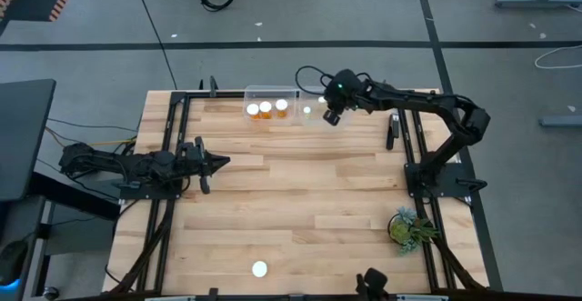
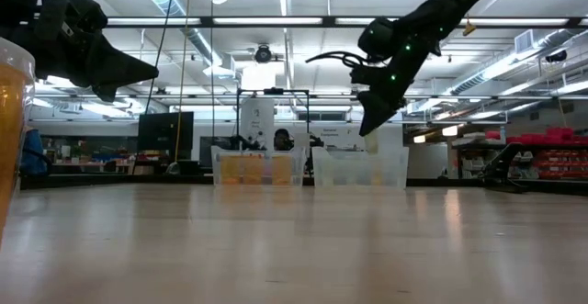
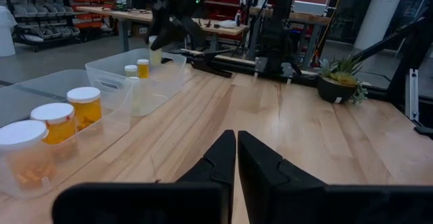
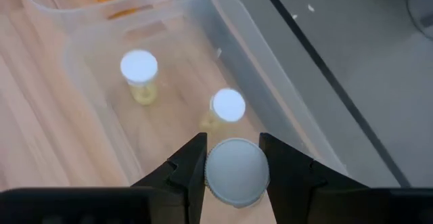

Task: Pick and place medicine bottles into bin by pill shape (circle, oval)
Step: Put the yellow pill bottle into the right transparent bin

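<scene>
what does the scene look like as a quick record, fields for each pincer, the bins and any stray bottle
right pincer: shut on a white-capped bottle, above the right bin
right bin contents: two small bottles
left pincer: shut, holding nothing, over the table's left side
left bin: three orange bottles
stray bottle: alone near the table's front edge
plant: front right

Amber bottles, white caps, pale wood

Orange-amber plastic pill bottles (image 3: 86,109) carry round white caps; clear plastic bins (image 3: 162,72) sit on the light striped butcher-block wooden table (image 1: 309,192); dark black robot arms; green potted plant (image 1: 409,228).
</scene>
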`<state>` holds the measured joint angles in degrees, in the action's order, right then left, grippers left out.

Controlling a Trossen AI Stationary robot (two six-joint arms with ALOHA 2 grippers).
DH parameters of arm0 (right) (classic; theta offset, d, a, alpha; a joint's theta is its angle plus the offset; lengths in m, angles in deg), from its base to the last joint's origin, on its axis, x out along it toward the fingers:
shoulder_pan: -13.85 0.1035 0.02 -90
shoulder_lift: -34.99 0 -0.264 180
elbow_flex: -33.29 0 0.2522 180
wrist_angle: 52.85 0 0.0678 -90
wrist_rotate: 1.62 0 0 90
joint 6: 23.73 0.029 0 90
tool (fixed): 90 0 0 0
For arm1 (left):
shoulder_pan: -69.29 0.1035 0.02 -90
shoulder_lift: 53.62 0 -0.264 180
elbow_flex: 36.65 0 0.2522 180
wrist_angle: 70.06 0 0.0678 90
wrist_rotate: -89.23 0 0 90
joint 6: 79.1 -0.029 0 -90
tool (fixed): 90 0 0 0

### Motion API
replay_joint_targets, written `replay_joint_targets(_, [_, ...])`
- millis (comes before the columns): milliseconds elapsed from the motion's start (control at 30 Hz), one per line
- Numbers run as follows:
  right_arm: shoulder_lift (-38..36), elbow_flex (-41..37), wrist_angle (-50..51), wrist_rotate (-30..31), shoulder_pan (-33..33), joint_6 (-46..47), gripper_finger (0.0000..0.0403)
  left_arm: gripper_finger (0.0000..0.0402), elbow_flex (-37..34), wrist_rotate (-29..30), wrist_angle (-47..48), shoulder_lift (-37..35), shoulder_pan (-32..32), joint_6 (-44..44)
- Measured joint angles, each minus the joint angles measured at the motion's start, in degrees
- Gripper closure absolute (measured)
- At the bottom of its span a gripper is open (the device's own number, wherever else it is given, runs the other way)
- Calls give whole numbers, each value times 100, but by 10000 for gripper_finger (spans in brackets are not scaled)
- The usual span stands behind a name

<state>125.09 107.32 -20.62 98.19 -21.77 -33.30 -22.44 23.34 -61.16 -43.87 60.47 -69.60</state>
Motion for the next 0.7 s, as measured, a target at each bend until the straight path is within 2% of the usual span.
replay_joint_targets(333, [0, -626, -606, -49, -37, 86, 266, 366, 0, 0, 1, -1, 1, 0])
replay_joint_targets(700, [2, -1070, -1291, -230, -37, 105, 266, 378, 0, 0, 0, 0, -1, 0])
